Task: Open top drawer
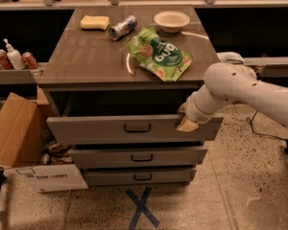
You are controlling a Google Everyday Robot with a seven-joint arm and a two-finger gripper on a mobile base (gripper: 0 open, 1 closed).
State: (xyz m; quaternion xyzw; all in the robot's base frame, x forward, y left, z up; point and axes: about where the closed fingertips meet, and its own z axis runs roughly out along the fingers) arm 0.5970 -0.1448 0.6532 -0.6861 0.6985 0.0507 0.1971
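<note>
The top drawer (96,128) is pulled partly out of the grey-brown cabinet; its flat front has a small dark bar handle (137,128), and a dark gap shows behind it under the counter. My gripper (186,120) is at the drawer's upper right edge, its cream fingertips hooked over the front panel's top. The white arm (240,87) reaches in from the right. Two shorter drawers (142,156) sit below it, pulled out less.
On the cabinet top (86,56) lie a green chip bag (159,54), a can (123,27), a yellow sponge (95,22) and a white bowl (171,20). A cardboard box (14,133) stands at the left. A blue tape X (141,208) marks the floor.
</note>
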